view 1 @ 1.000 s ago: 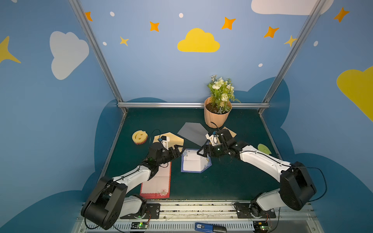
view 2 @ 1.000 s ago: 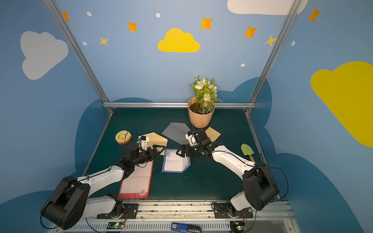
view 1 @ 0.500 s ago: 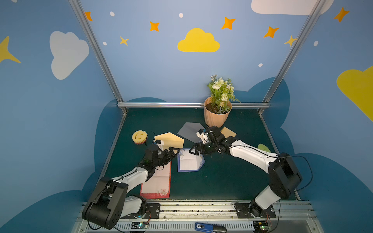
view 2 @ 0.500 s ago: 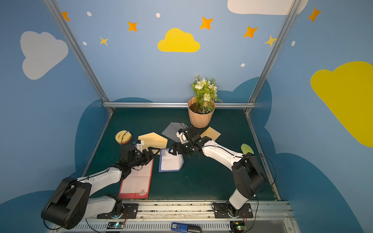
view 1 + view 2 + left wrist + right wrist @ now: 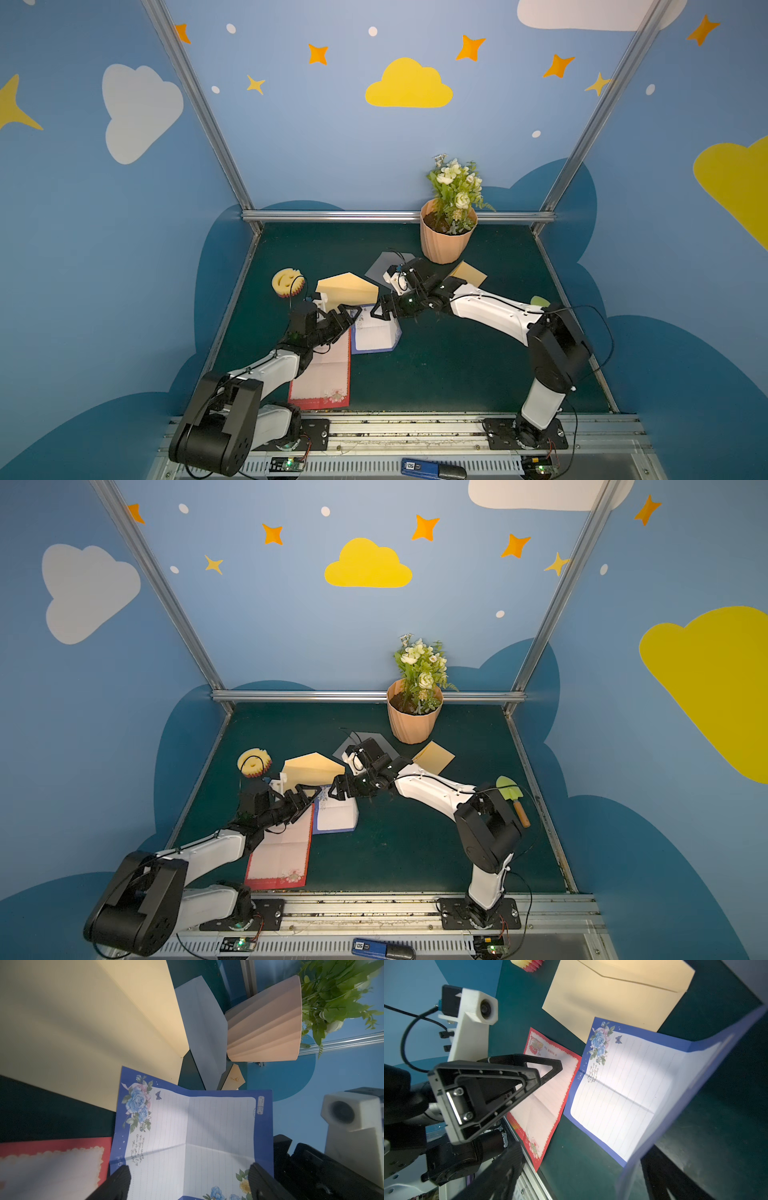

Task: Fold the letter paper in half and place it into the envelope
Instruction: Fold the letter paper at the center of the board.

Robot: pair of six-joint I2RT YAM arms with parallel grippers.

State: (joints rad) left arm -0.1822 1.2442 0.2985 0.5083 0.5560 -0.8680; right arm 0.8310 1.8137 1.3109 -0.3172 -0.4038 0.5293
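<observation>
The blue-bordered lined letter paper (image 5: 374, 338) lies on the dark green surface (image 5: 457, 365), just near of the cream paper envelope (image 5: 347, 289), right half tilted up, probably mid-fold. Both the left end effector (image 5: 351, 320) and right end effector (image 5: 377, 309) gape wide above it, empty.

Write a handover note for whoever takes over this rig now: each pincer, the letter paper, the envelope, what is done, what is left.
Left pincer: open, above the paper, holding nothing.
Right pincer: open, at the paper's raised half, not gripping it.
Paper: blue-bordered, one half flat, the other lifted; not folded shut.
Envelope: cream, flat, just behind the paper.
Done: fold only begun.
Left: close and crease the fold, slide paper into envelope.
</observation>
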